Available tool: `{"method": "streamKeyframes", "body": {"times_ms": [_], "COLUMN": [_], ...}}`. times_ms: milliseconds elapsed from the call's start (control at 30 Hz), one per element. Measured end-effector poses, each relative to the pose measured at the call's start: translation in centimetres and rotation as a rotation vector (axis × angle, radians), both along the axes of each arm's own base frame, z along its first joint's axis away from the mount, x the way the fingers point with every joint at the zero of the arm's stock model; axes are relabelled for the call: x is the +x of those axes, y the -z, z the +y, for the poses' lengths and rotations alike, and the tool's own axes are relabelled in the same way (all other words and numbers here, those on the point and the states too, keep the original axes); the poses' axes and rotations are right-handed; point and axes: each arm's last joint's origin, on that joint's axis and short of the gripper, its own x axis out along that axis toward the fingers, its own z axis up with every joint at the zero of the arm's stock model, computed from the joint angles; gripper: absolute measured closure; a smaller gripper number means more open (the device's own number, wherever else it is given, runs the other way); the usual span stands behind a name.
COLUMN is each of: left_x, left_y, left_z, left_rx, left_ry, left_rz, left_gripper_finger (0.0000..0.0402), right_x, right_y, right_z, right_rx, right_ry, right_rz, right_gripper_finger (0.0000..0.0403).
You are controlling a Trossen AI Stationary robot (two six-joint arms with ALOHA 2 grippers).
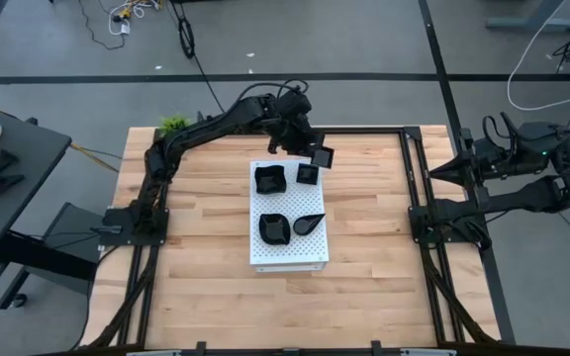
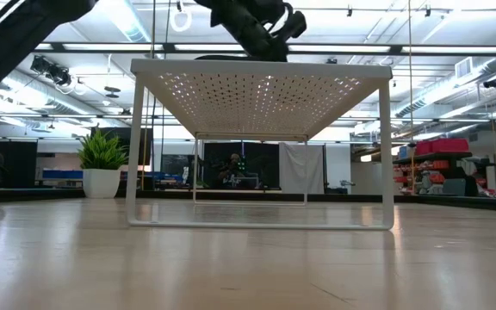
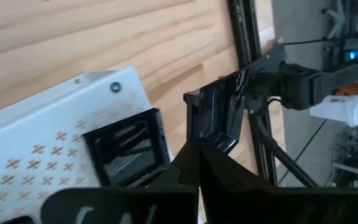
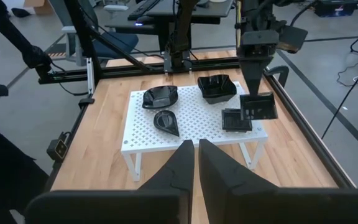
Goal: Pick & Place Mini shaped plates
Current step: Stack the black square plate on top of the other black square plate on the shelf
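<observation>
The left gripper [image 1: 317,150] pinches a small square plate [image 1: 322,156]; just below it, maybe touching, sits another plate [image 1: 307,174] on the white shelf [image 1: 290,252].

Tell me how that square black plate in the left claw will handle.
Probably rigid: the square plate hangs from the left claw by one edge without sagging. Its glossy surface suggests it could slip. Likely light, since a thin edge pinch carries it above the white board.
</observation>
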Motion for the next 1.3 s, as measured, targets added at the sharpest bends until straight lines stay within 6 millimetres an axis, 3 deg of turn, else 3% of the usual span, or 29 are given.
{"method": "streamKeyframes", "body": {"times_ms": [933, 1300], "left_x": [-0.6, -5.0], "left_y": [-1.6, -0.6], "left_z": [-1.3, -3.5], "left_rx": [0.051, -0.002], "left_ry": [0.01, -0.085], "left_rz": [-0.041, -0.076], "left_gripper_finger": [0.0401, 0.0401], "right_x": [0.0, 0.0], "right_y": [0.0, 0.0], "right_z": [0.0, 0.0], "right_rx": [0.0, 0.0], "right_ry": [0.0, 0.0], "right_rz": [0.0, 0.0], "right_gripper_finger": [0.0374, 0.0374]}}
